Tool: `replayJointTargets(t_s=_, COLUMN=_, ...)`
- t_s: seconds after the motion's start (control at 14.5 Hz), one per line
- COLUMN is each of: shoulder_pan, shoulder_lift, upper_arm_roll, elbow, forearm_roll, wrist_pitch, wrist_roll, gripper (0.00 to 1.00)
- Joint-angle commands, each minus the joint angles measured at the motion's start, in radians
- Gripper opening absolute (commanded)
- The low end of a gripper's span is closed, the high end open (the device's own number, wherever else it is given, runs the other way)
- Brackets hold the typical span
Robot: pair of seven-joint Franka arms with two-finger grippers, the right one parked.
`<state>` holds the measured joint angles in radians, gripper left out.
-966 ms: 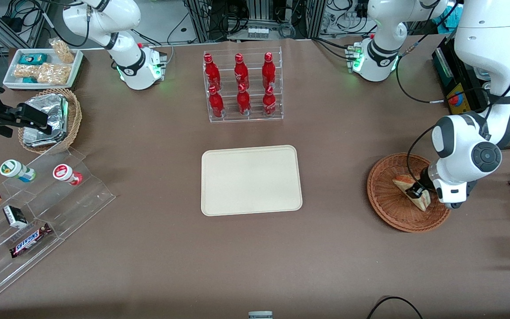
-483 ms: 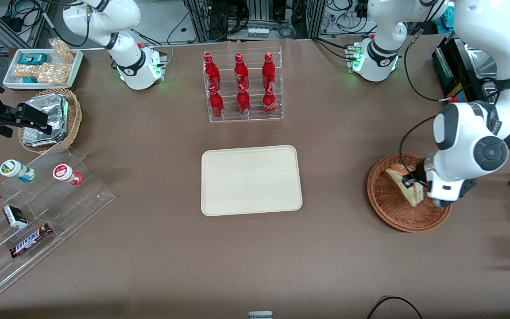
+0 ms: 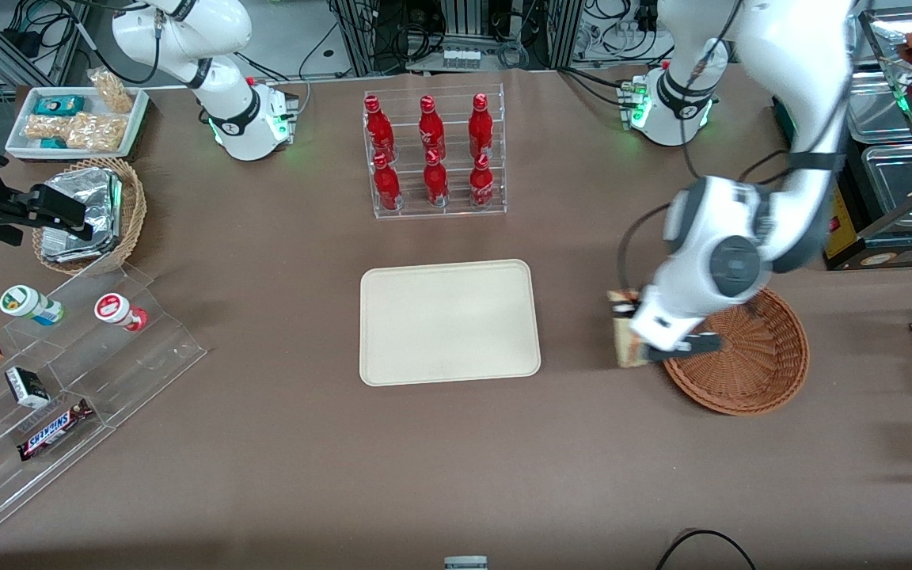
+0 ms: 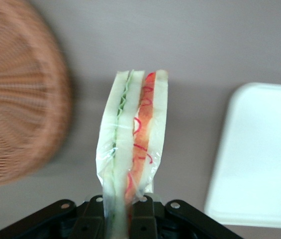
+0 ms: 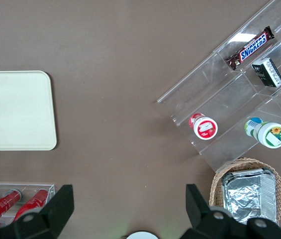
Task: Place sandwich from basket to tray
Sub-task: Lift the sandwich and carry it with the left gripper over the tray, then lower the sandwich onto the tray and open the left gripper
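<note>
The clear-wrapped sandwich (image 3: 625, 332) (image 4: 133, 144), white bread with green and red-orange layers, hangs in the air in my gripper (image 3: 640, 339) (image 4: 123, 211), whose fingers are shut on its lower end. It is lifted clear of the reddish-brown wicker basket (image 3: 757, 372) (image 4: 16, 109) and sits between the basket and the cream tray (image 3: 450, 321) (image 4: 259, 159). The basket holds nothing that shows. The tray's surface is bare.
A clear rack of red bottles (image 3: 432, 154) stands farther from the front camera than the tray. Toward the parked arm's end are a tan basket of foil packets (image 3: 88, 214), a white snack tray (image 3: 76, 119) and acrylic shelves with snacks (image 3: 52, 380).
My gripper lifted the sandwich out of the basket and carried it over the rim toward the tray. The basket now lies empty.
</note>
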<state>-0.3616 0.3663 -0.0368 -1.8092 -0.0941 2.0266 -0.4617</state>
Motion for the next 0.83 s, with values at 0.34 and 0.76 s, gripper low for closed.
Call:
replayJointTargets(t_s=0.34, shoulder_pan=-0.305, shoulder_lift=0.304, upper_arm_roll=0.014, elbow=0.364, forearm_roll=-0.024, wrist_pitch=0.029, wrist_roll=-0.352, gripper=0.00)
replayJointTargets(t_s=0.76, shoulder_pan=-0.428, shoulder_lift=0.465, upper_arm_roll=0.014, elbow=0.559, forearm_roll=-0.018, wrist_pitch=0.027, wrist_roll=-0.471, gripper=0.00)
